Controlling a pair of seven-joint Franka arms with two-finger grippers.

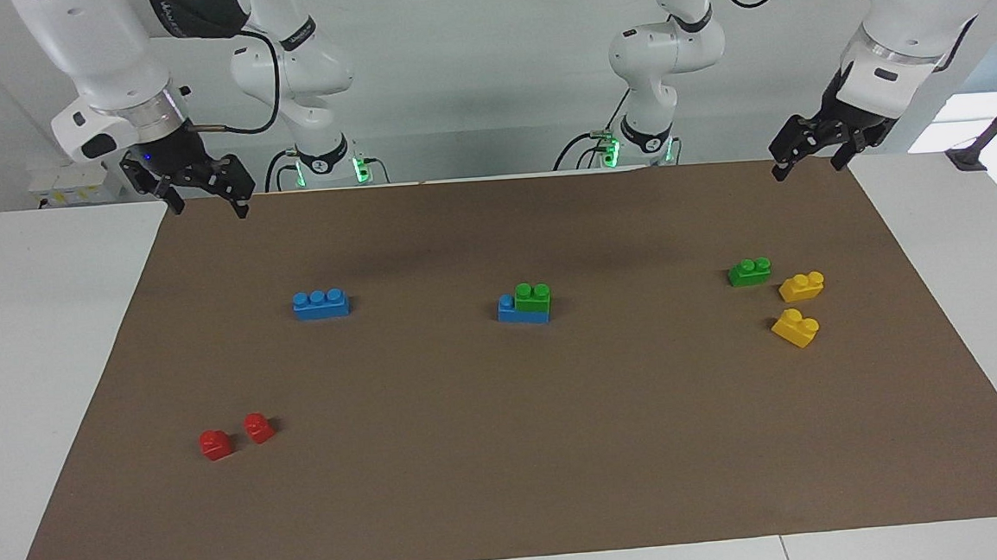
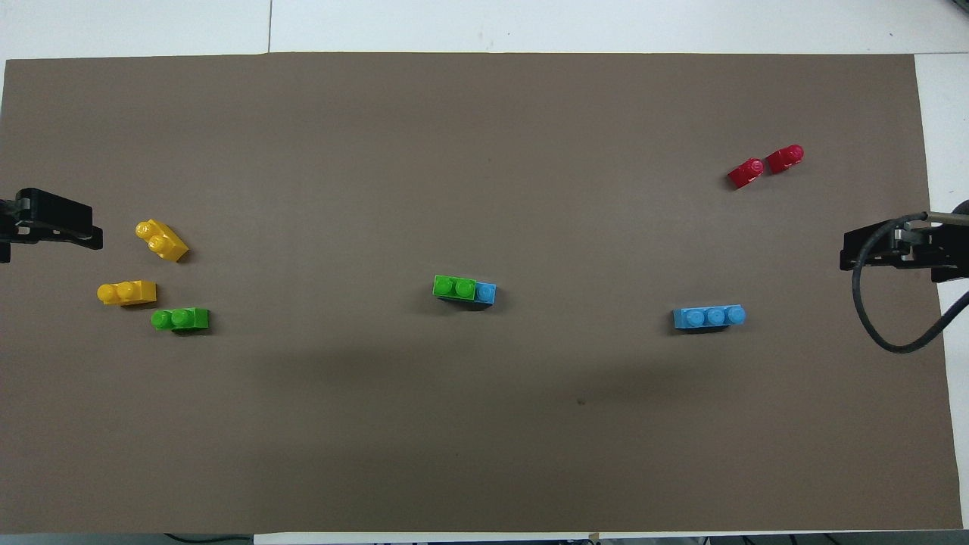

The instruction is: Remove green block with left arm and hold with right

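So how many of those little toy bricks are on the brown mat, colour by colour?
Blue bricks: 2, one alone and one under a green brick
Green bricks: 2, one stacked on the blue, one loose beside the yellow ones
Yellow bricks: 2
Red bricks: 2
Total: 8

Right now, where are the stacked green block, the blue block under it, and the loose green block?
Stacked green block (image 1: 533, 300): facing view, its front face.
Blue block under it (image 1: 510, 310): facing view, uncovered end.
Loose green block (image 1: 749, 272): facing view, its body.
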